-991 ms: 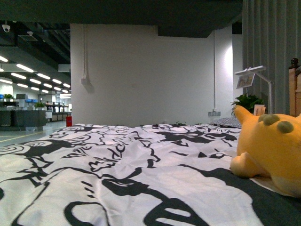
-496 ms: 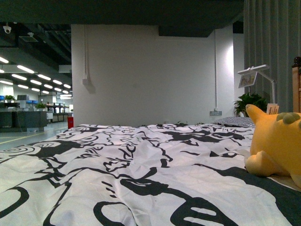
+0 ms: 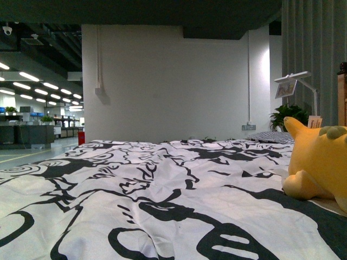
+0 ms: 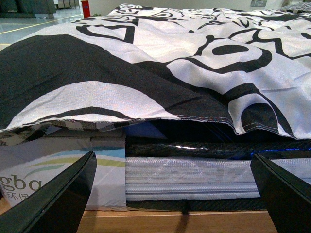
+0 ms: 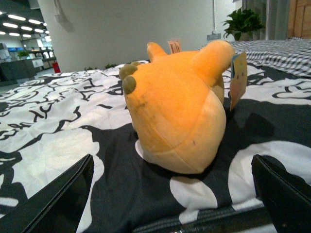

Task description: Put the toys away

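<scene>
Front view: one yellow-orange plush toy (image 3: 320, 162) lies at the right of the black-and-white bedspread (image 3: 162, 206), cut by the frame edge, with broad cloth stretching to its left. The right gripper (image 5: 172, 156) gapes wide facing the toy. The left gripper (image 4: 172, 155) gapes wide, holding nothing, at the bed's edge.

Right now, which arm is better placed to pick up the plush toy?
Likely right: the right hand, open, frames the plush toy; the left hand faces only the duvet edge.
</scene>
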Robot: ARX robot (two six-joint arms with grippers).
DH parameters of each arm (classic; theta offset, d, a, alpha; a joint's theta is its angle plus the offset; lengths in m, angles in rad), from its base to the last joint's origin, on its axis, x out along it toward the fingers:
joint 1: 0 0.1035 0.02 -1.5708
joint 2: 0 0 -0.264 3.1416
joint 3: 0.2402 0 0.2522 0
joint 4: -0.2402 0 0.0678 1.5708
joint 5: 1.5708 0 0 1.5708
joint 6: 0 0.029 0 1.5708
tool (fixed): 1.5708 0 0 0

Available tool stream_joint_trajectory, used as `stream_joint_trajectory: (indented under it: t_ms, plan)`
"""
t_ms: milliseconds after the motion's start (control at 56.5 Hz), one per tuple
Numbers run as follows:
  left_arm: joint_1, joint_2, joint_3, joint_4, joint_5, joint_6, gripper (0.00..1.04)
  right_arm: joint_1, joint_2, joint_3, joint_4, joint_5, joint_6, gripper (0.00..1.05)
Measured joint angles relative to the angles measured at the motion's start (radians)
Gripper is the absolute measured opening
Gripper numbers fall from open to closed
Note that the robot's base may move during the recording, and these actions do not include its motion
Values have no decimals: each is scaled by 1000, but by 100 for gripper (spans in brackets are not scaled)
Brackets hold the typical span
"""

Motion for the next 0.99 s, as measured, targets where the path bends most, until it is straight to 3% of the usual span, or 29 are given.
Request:
stream_joint_trajectory:
  t_ms: [266,690,991]
  plan:
    - [0,0,0,0,0,0,98,43,337,135,253,58,-101,98]
    - [0,0,0,0,0,0,98,55,522,269,402,88,-276,98]
    - [0,0,0,0,0,0,98,108,610,291,498,89,-393,98]
